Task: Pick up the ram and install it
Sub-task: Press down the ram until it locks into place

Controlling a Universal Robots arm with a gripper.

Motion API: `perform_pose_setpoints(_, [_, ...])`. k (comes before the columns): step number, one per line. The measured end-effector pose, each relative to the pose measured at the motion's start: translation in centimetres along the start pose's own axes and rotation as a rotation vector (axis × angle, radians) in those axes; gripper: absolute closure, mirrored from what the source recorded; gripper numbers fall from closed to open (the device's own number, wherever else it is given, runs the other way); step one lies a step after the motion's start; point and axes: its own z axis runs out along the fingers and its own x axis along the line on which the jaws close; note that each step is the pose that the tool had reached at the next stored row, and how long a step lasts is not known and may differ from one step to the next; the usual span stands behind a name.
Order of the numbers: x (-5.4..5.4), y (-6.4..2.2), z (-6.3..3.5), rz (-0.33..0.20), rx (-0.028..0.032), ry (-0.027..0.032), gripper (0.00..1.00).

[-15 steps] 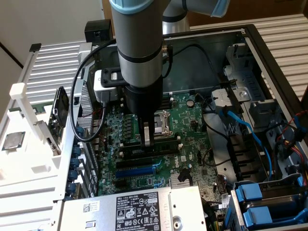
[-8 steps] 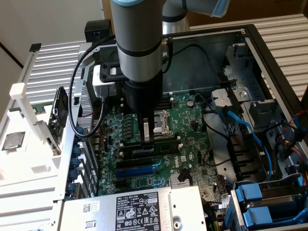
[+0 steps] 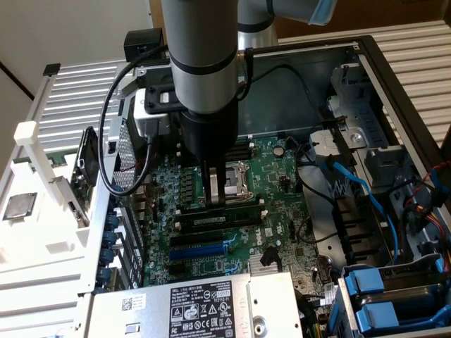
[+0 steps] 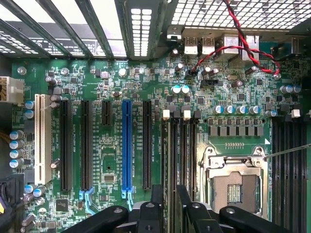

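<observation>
The ram (image 3: 220,214) stands in a slot (image 4: 173,160) on the motherboard (image 3: 282,183), just nearer than the CPU socket (image 3: 236,182). The gripper (image 3: 220,201) is directly over it, fingers spread to either side of the stick and clamping nothing. To seat it well, I judge the push should go straight down and evenly along its length, so both end clips (image 4: 166,114) latch. On the power supply (image 3: 197,306) in the foreground, a white label's print is too small to read.

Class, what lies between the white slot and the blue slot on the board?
In the wrist view: two long black slots and a short black slot.
</observation>
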Motion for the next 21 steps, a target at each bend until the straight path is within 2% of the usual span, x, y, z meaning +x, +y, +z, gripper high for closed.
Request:
perform_pose_setpoints(18, [-0.01, 0.0, -0.22, 0.0, 0.0001, -0.0003, 0.73])
perform_pose_setpoints(19, [-0.01, 0.0, -0.22, 0.0, 0.0001, -0.0004, 0.76])
perform_pose_setpoints(21, [-0.01, 0.0, -0.22, 0.0, 0.0001, -0.0003, 0.89])
